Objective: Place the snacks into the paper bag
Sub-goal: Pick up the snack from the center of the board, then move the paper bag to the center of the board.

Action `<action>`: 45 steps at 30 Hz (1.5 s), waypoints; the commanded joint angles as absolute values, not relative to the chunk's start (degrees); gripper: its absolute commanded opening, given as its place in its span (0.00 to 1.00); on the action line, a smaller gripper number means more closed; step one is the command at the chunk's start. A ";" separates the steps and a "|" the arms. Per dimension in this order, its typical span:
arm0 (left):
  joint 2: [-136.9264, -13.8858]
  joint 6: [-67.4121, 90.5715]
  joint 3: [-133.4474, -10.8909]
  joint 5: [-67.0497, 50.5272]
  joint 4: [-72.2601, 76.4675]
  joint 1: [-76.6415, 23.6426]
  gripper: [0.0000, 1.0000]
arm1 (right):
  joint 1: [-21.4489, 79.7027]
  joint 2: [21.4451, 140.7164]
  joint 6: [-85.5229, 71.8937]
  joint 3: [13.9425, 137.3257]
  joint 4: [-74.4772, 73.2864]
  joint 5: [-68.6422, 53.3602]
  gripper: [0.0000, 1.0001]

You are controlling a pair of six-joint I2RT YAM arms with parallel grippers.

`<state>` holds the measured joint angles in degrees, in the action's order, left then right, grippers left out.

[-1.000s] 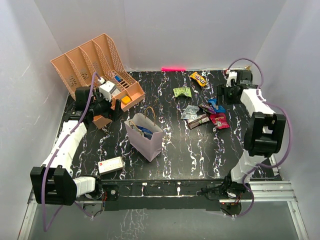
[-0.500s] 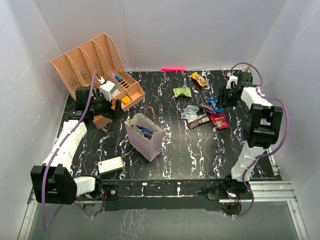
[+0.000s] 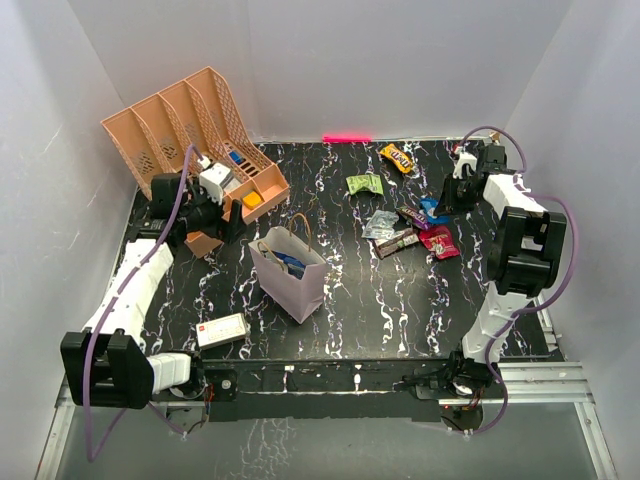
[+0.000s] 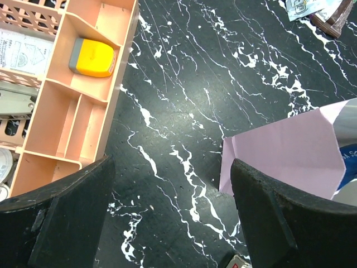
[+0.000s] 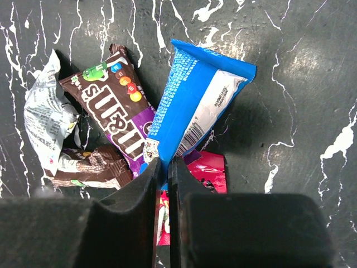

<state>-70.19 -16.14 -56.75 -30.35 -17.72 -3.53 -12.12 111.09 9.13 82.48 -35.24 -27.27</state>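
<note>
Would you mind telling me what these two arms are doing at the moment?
The right end effector is pinched shut on a corner of the blue packet, among the other loose snacks. The left end effector hangs open between the organiser and the paper bag, which already holds something blue.
</note>
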 commanded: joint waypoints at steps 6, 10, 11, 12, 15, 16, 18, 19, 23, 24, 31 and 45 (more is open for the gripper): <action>-68.04 -19.39 -69.01 -32.77 -30.05 -3.34 0.82 | -12.41 105.29 9.72 86.35 -35.81 -29.62 0.08; -68.78 -17.97 -73.30 -37.96 -34.49 -3.95 0.80 | -12.39 102.29 9.28 85.46 -36.06 -30.10 0.08; -69.04 -17.67 -74.05 -38.50 -35.59 -4.59 0.79 | -12.39 101.39 9.16 85.03 -35.92 -30.40 0.08; -69.49 -17.47 -74.83 -38.35 -37.03 -5.63 0.78 | -12.39 100.55 8.99 84.35 -35.70 -30.89 0.08; -71.40 -17.49 -76.88 -35.19 -39.86 -10.01 0.75 | -12.33 96.75 8.17 82.07 -34.05 -32.14 0.08; -72.23 -17.63 -77.67 -34.23 -40.76 -11.91 0.73 | -12.31 95.52 7.82 81.55 -33.90 -32.53 0.08; -74.09 -17.33 -78.79 -33.64 -42.01 -13.64 0.70 | -12.30 93.70 7.26 80.80 -33.61 -32.99 0.08; -74.98 -17.10 -79.29 -33.63 -42.62 -14.21 0.68 | -12.30 92.75 6.85 80.27 -33.25 -33.27 0.08; -77.74 -17.23 -80.81 -32.86 -44.53 -16.57 0.64 | -12.35 89.07 5.26 77.13 -30.46 -34.15 0.08; -78.07 -17.31 -80.93 -32.14 -44.68 -17.14 0.63 | -12.31 88.42 5.16 76.37 -29.71 -34.18 0.08; -82.34 -18.28 -81.33 -29.35 -46.30 -20.53 0.56 | -12.30 86.75 5.18 73.94 -28.26 -33.60 0.08; -85.14 -17.22 -81.68 -27.06 -43.18 -21.88 0.20 | -12.32 86.57 5.90 72.06 -27.21 -33.27 0.08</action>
